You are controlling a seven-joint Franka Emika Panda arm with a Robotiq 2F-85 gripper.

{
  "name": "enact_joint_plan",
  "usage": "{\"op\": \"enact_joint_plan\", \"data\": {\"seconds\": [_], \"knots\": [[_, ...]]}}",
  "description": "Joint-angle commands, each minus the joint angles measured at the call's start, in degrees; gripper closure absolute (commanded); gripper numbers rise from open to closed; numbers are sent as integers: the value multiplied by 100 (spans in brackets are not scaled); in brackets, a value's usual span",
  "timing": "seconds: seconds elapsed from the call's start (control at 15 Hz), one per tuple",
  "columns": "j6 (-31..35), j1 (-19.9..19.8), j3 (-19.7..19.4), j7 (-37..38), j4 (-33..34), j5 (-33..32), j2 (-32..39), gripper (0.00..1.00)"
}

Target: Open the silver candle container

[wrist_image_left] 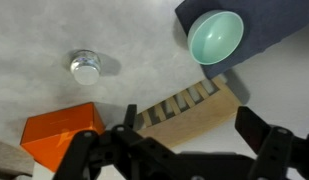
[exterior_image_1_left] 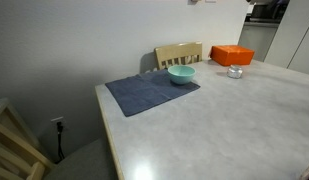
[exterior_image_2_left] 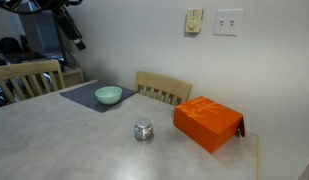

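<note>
The silver candle container [exterior_image_1_left: 235,71] is a small round tin with its lid on. It stands on the pale table next to the orange box in both exterior views [exterior_image_2_left: 143,131]. In the wrist view it shows at the upper left [wrist_image_left: 85,67]. My gripper [wrist_image_left: 192,128] is open and empty. It hangs high above the table's edge over a wooden chair back, well apart from the tin. Part of the dark arm shows at the top left of an exterior view [exterior_image_2_left: 66,22].
An orange rectangular box [exterior_image_2_left: 208,123] lies close beside the tin. A teal bowl [exterior_image_2_left: 108,95] sits on a dark blue mat [exterior_image_2_left: 82,98]. A wooden chair [exterior_image_2_left: 164,88] stands at the table's far edge. The table [exterior_image_1_left: 214,125] ends against a wall.
</note>
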Motion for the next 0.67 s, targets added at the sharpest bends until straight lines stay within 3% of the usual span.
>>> {"op": "enact_joint_plan", "data": {"seconds": [0.0, 0.13, 0.4, 0.47, 0.6], "knots": [[-465, -628, 132, 1197, 510, -1130, 495, 0], [-1046, -730, 9, 1683, 914, -1695, 806, 0], [-2702, -509, -398, 1154, 2021, -1471, 1634, 0], [-2096, -451, -419, 1437, 1373, -1615, 1110, 0], [-2171, -403, -502, 1404, 1545, -1602, 1278, 0]]}}
